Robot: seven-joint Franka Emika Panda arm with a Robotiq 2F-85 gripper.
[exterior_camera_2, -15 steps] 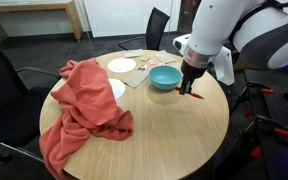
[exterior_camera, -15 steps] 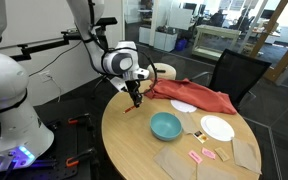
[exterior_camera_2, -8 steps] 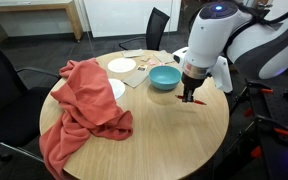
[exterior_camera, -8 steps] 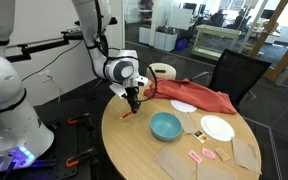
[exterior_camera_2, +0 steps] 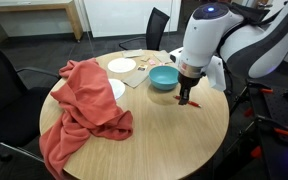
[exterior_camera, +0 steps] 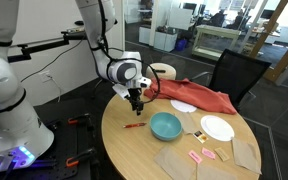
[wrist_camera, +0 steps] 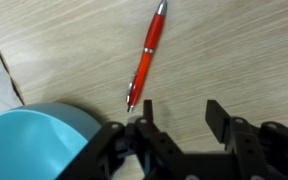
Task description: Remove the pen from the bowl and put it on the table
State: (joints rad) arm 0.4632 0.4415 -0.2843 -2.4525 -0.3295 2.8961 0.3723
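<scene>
Currently, you are holding the gripper (wrist_camera: 180, 112) with its fingers spread apart, grasping nothing. In the wrist view, the pen (wrist_camera: 145, 55) is lying flat on the table (wrist_camera: 246, 48) at the upper centre of the frame. Its lower tip is sitting just beside the bowl (wrist_camera: 34, 140), which is occupying the lower left corner.

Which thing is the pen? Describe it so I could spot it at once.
Start at the round wooden table, then find the teal bowl on it. The pen lies flat on the bare wood just beside the bowl, below the arm's open fingers. It is a thin red stick, unlike the small pink pieces near the white plate.
</scene>
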